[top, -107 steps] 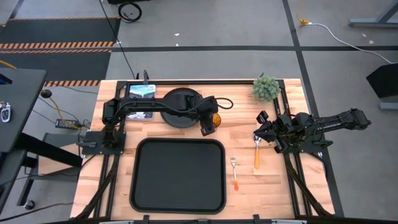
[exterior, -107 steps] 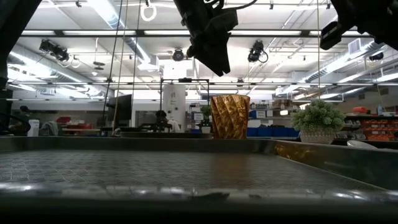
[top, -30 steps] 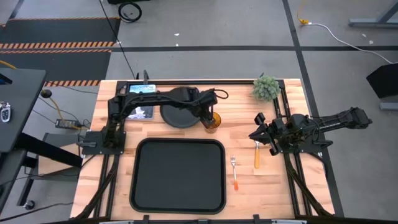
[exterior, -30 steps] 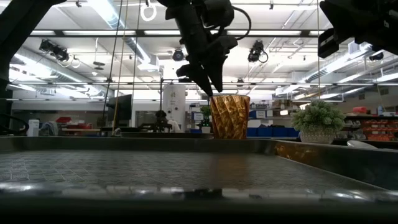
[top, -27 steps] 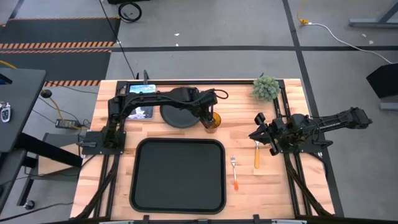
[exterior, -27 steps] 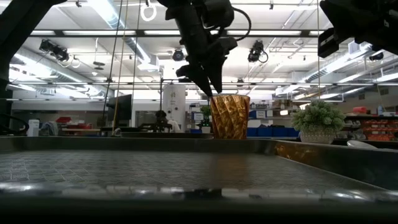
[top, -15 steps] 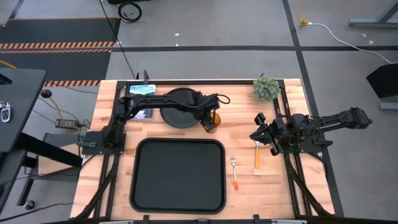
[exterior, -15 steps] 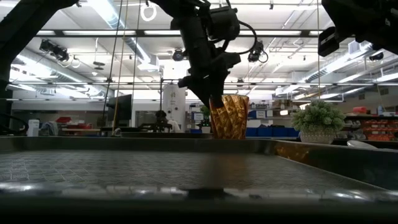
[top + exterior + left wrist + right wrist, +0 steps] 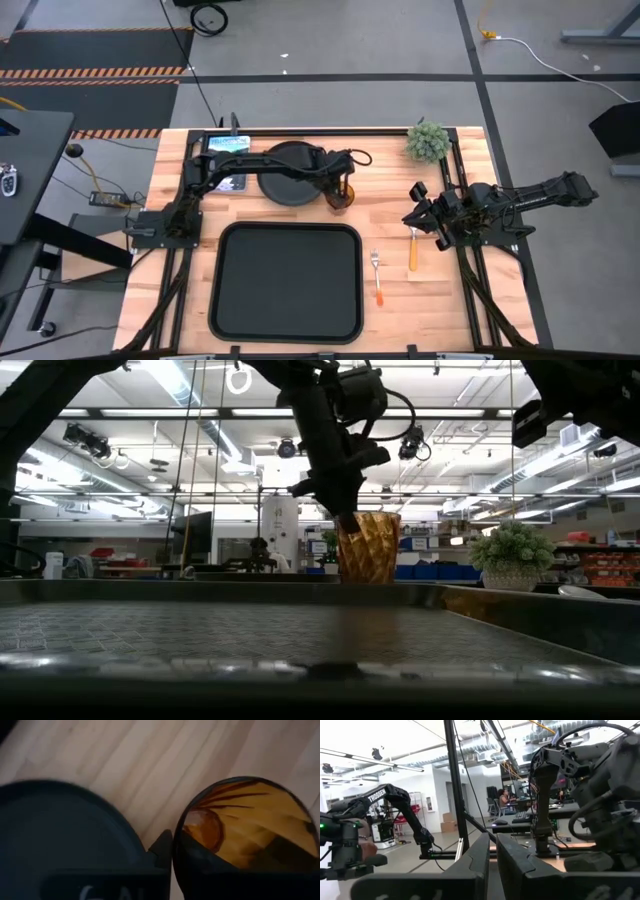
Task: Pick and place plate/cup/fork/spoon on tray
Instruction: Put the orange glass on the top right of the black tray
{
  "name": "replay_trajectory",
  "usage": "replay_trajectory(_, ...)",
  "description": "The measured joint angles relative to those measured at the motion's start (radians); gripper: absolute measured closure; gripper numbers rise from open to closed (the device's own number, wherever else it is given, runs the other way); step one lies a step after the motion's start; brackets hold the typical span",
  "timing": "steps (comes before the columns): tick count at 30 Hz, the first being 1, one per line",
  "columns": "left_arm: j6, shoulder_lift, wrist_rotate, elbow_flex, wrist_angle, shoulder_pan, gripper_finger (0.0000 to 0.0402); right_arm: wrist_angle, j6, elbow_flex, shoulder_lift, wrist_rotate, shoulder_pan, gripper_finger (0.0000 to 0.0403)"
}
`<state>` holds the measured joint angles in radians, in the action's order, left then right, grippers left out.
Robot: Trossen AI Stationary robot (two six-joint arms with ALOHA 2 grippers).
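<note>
Seen from above, the tray (image 9: 286, 282) lies bare at the middle of the bench (image 9: 400, 180). Behind it sits the plate (image 9: 285, 172), with the cup (image 9: 343, 194) just right of that. The left hand (image 9: 335, 195) is at the cup. Right of the tray lie the fork (image 9: 377, 275) and spoon (image 9: 413, 246); the right hand (image 9: 418, 217) hovers over the spoon's bowl.

One tray (image 9: 286, 282), one plate (image 9: 283, 186), one cup (image 9: 343, 197), one fork (image 9: 377, 276), one spoon (image 9: 413, 246), one potted plant (image 9: 428, 141), two arms.
</note>
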<state>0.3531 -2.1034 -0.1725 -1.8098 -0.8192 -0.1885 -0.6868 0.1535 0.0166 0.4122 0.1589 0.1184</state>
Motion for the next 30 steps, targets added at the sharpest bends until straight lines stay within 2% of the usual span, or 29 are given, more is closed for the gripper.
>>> replay_trajectory(6, -0.009, 0.001, 0.013, -0.001, 0.054, -0.029, 0.0387, 0.000, 0.003, 0.000, 0.000, 0.000, 0.000, 0.0362)
replay_trajectory(12, -0.023, 0.005, 0.209, -0.138, -0.073, -0.057, 0.0388, -0.003, 0.002, 0.000, 0.000, 0.000, 0.000, 0.0362)
replay_trajectory(15, -0.033, 0.007, 0.268, -0.198, -0.132, -0.032, 0.0388, -0.008, 0.002, 0.000, 0.000, 0.000, 0.000, 0.0362)
replay_trajectory(21, -0.025, 0.003, 0.253, -0.208, -0.200, 0.069, 0.0388, -0.008, 0.000, 0.000, 0.000, 0.000, 0.000, 0.0362)
replay_trajectory(30, 0.018, -0.067, 0.215, -0.206, -0.206, 0.204, 0.0388, -0.023, 0.000, 0.000, 0.000, 0.000, 0.000, 0.0362)
